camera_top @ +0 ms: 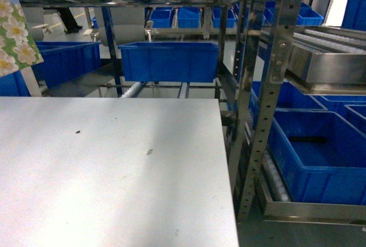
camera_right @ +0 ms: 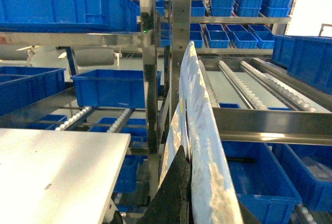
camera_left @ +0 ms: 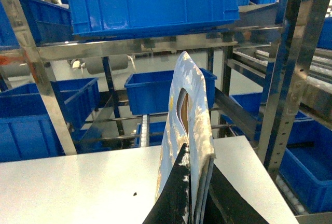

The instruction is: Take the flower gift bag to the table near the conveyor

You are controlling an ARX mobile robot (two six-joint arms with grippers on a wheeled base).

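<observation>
The large flat white worktop (camera_top: pixel 114 172) lay in front of the steel-framed roller-lane conveyor rack (camera_top: pixel 320 47), a few dark specks (camera_top: pixel 150 152) on its surface. A flower-printed gift bag (camera_left: pixel 188 130) stood upright between the left gripper's (camera_left: pixel 193 193) black fingers (camera_left: pixel 176 193), which were closed on its lower edge, over the worktop's near part; its white-blossom corner showed at the head view's upper left (camera_top: pixel 14 30). The right wrist view showed a glossy bag edge (camera_right: pixel 199 146) clamped likewise by the right gripper's (camera_right: pixel 188 193) dark fingers (camera_right: pixel 174 193), off the worktop's right edge, beside the rack upright (camera_right: pixel 150 79). Blue plastic bins (camera_top: pixel 168 61) sat on the lanes behind and below.
</observation>
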